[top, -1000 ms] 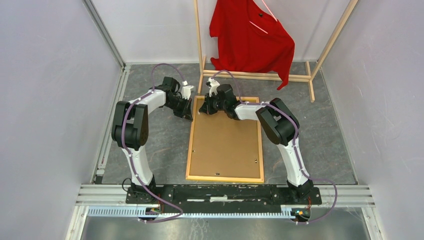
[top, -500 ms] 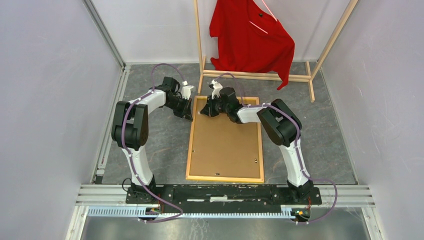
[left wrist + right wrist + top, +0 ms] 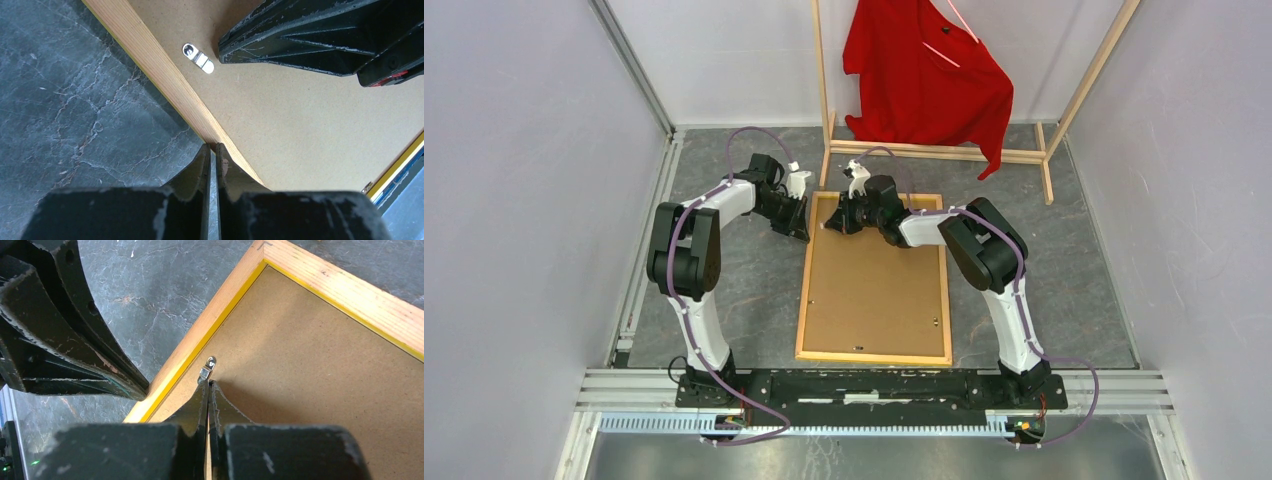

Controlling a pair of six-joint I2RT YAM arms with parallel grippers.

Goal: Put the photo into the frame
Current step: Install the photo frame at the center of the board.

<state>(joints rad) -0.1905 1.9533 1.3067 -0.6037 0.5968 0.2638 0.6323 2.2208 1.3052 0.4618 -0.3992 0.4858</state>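
Right hand (image 3: 208, 386) closed at oval metal tab (image 3: 207, 368), pale wood frame (image 3: 345, 292)

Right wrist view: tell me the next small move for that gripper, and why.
Probably sweep the shut right gripper sideways to turn the small metal clip on its screw. Its tips sit right against the clip on the backing board, while the shut left gripper rests at the wooden edge of the frame, seemingly steadying it.

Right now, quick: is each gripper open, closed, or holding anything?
Left gripper: closed, holding nothing, tips at the frame edge.
Right gripper: closed, holding nothing, tips at the small metal clip.
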